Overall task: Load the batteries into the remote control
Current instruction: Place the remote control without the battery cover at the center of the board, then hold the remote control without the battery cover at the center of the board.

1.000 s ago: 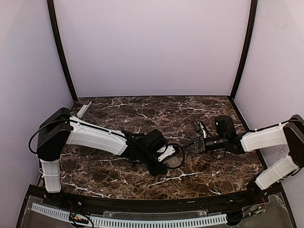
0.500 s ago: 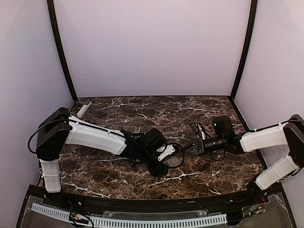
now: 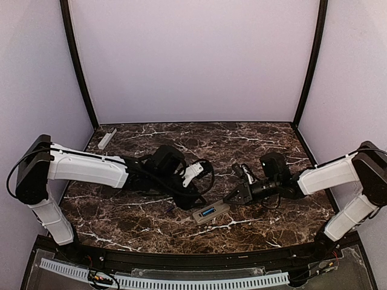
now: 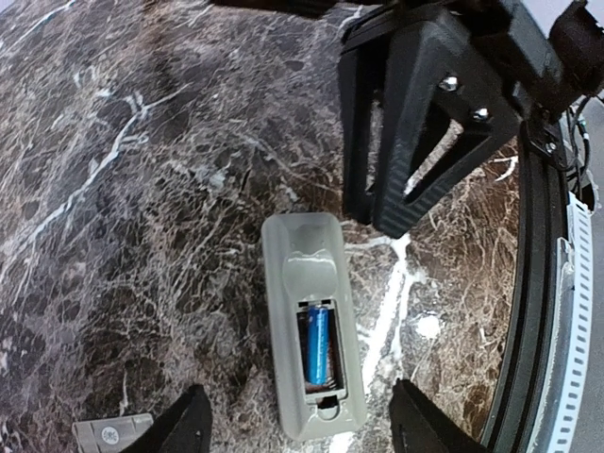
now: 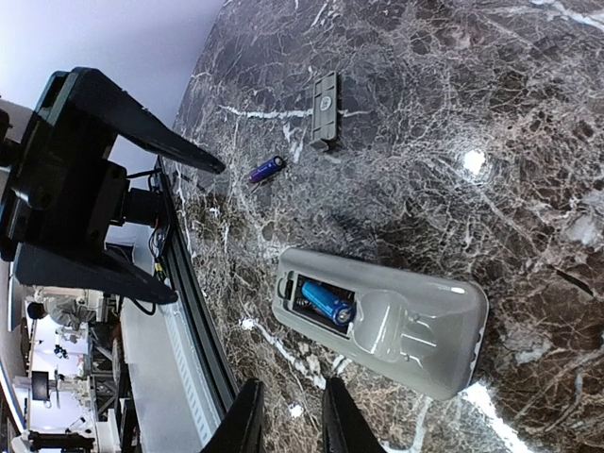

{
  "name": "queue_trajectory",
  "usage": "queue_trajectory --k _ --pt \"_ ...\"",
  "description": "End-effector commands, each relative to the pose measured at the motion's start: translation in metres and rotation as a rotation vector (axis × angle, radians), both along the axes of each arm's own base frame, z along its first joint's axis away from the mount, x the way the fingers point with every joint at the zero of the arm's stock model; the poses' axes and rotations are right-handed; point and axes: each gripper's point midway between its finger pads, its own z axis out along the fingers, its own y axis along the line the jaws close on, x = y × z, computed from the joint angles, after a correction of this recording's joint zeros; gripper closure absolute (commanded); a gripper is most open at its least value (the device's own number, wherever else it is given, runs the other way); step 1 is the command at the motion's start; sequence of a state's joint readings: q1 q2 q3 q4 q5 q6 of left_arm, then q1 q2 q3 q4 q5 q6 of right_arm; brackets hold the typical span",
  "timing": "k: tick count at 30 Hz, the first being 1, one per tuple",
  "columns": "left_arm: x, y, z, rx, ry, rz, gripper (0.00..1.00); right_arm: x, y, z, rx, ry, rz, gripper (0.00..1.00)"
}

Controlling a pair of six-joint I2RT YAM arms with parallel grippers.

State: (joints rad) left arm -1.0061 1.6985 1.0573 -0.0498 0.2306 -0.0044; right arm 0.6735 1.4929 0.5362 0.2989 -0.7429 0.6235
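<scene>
The remote control point(image 3: 210, 212) lies face down near the table's front, its back pale grey and its battery bay open. One blue battery point(image 4: 319, 345) sits in the bay and also shows in the right wrist view point(image 5: 326, 302). A second battery point(image 5: 267, 169) lies loose on the marble left of the remote. My left gripper point(image 4: 302, 439) is wide open and empty above the remote's bay end; it also shows in the top view point(image 3: 196, 181). My right gripper point(image 5: 291, 415) is empty, its fingers a narrow gap apart, just right of the remote point(image 3: 237, 194).
A small grey battery cover point(image 5: 324, 111) lies on the marble near the loose battery, and also shows in the left wrist view point(image 4: 111, 434). A narrow pale grey bar point(image 3: 107, 138) lies at the back left corner. The black front rail point(image 4: 543, 311) runs close to the remote.
My left arm has drawn back to the left, uncovering the remote with one battery in it. My right gripper has moved left, closer to the remote.
</scene>
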Motion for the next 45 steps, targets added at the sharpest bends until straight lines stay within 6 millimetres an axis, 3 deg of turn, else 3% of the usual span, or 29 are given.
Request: queue_trajectory --k 1,11,25,45 --pt "-0.025 -0.005 0.002 -0.062 -0.001 -0.126 0.33 0.008 0.011 0.006 0.025 -0.018 -0.005 0.79" --pt "-0.048 -0.02 -0.024 0.02 -0.128 -0.217 0.38 0.007 0.013 0.001 0.025 0.004 0.008 0.8" --pt "-0.034 -0.02 -0.042 0.109 -0.174 -0.146 0.43 0.005 0.019 -0.003 0.032 0.018 0.023 0.81" --pt "-0.037 -0.02 -0.066 0.153 -0.126 -0.151 0.56 0.002 0.022 -0.007 0.031 0.031 0.032 0.83"
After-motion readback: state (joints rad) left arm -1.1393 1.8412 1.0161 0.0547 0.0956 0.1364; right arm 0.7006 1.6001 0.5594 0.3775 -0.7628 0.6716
